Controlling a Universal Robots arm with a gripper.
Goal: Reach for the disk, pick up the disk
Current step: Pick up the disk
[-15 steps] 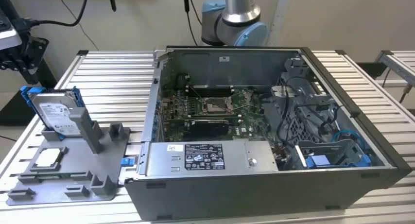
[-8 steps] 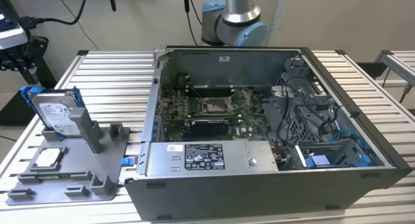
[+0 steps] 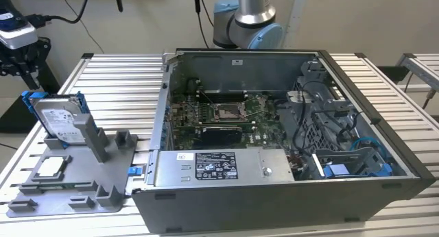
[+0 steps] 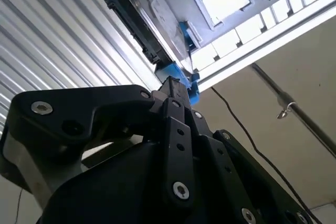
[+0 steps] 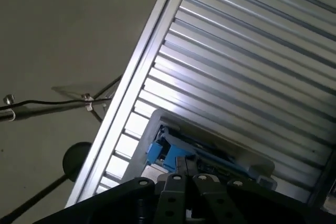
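Observation:
The disk stands upright on edge in a slot of the grey fixture, at the exterior view's left. It is silver-grey with a white label and a blue bracket around it. My gripper hangs above and a little beyond the disk, apart from it, near the table's far corner. In both wrist views the black fingers come together at one tip with nothing between them. That tip points at the disk's blue-framed edge, and a gap remains.
A square silver chip lies flat on the fixture in front of the disk. An open computer case with a grey power-supply box fills the table's middle and right. The slatted metal table ends just left of the fixture.

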